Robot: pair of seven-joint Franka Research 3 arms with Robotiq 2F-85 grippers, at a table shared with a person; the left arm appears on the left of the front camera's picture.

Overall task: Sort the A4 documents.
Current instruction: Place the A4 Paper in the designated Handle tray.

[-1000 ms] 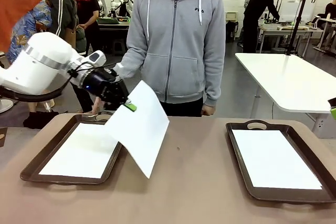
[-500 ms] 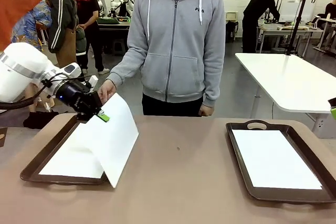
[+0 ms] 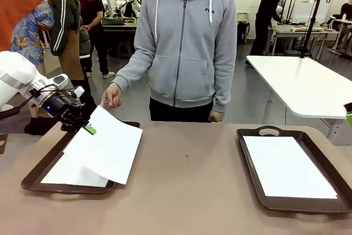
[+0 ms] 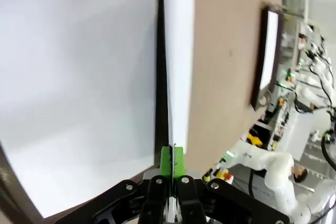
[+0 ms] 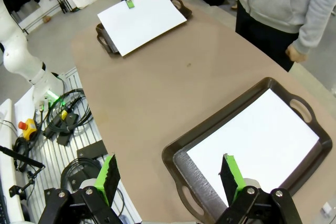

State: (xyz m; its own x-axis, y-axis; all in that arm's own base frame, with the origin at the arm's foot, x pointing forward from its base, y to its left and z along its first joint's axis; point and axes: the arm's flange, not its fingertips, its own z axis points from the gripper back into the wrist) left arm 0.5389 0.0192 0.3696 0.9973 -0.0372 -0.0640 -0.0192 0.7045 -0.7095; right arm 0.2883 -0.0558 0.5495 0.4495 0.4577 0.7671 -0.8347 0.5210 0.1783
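Left gripper: pinched closed on the edge of one A4 sheet, held tilted over the left tray.
Left tray: another white sheet lies in it.
Right gripper: jaws spread wide, empty, above the right tray.
Right tray: a paper sheet lies flat inside.
Person's hand: just beyond the held sheet.
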